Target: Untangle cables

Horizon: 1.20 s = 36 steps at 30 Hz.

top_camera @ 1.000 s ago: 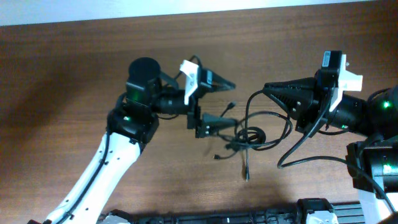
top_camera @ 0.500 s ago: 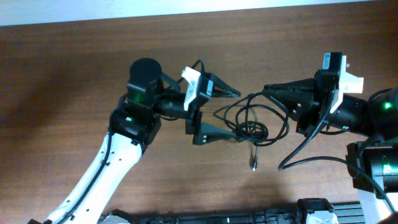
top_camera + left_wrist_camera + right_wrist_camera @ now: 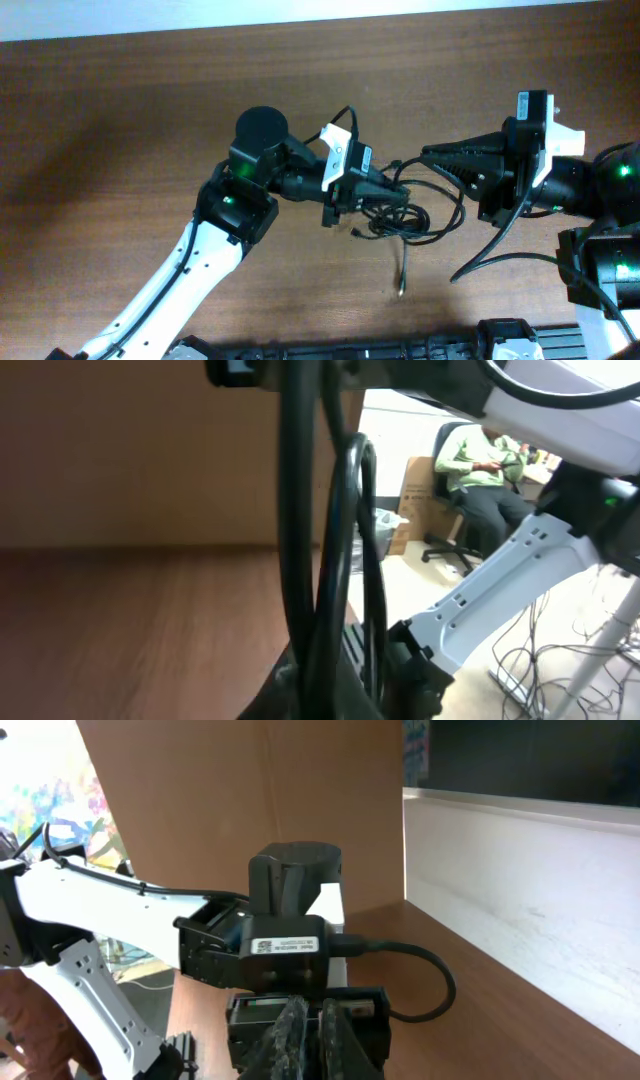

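Both finger sets closed on cables (image 3: 408, 224)
Tangle clamped by left fingers (image 3: 400, 195) over the counter (image 3: 120, 120); one strand pinched by right fingers (image 3: 428, 153).

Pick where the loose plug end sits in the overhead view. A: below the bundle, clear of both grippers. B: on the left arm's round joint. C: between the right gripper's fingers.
A: the plug end shows at the tip of a strand below the cables, apart from the left gripper and the right gripper.
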Available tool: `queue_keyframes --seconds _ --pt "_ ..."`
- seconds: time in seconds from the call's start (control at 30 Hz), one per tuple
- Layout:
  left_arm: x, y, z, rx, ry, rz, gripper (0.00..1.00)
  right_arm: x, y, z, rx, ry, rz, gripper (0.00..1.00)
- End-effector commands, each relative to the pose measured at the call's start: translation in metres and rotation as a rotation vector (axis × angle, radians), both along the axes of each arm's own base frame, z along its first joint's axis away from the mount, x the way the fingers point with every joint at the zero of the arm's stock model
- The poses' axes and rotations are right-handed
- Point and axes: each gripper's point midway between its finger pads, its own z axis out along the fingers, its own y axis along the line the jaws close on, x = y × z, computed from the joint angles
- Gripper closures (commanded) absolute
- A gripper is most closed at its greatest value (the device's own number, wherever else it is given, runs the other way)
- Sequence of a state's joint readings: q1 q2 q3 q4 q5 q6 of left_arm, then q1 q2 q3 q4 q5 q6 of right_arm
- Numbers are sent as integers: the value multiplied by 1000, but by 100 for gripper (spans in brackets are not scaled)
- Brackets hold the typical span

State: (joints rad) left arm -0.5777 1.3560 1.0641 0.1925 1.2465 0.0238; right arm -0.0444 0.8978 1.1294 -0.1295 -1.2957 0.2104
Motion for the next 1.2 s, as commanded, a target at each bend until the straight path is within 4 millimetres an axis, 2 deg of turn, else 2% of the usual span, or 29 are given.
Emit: queue_keyframes --seconds 0.0,0.1,0.13,0.17,0.33,0.43,0.53,0.63,0.7,0.83,1.0,1.17 --pt "9 -2 6 -5 6 67 100 -7 1 9 -1 -29 11 96" --pt "21 -4 10 -6 54 140 100 -5 0 9 1 -28 -1 96" --pt "26 -4 11 -6 73 168 100 -4 -1 10 2 -28 -11 82" --pt "33 -5 12 -5 103 207 100 -1 -2 10 4 -28 -28 62" --pt "60 3 17 -11 264 336 100 26 -13 7 21 14 -175 28" --pt "83 22 22 -29 417 409 100 52 -30 -9 45 153 -359 18" --pt "97 37 24 -46 497 453 100 66 -44 -31 39 270 -481 14" --pt "102 43 30 -68 518 466 100 71 -52 -46 32 354 -547 9" --pt "103 44 35 -89 495 464 100 76 -61 -59 62 466 -624 2" --pt "102 45 44 -118 456 457 100 80 -76 -86 139 709 -746 1" --pt "100 45 52 -145 428 448 100 81 -73 -112 197 948 -753 1" --pt "97 46 63 -181 375 433 100 75 -44 -117 200 1085 -535 1"
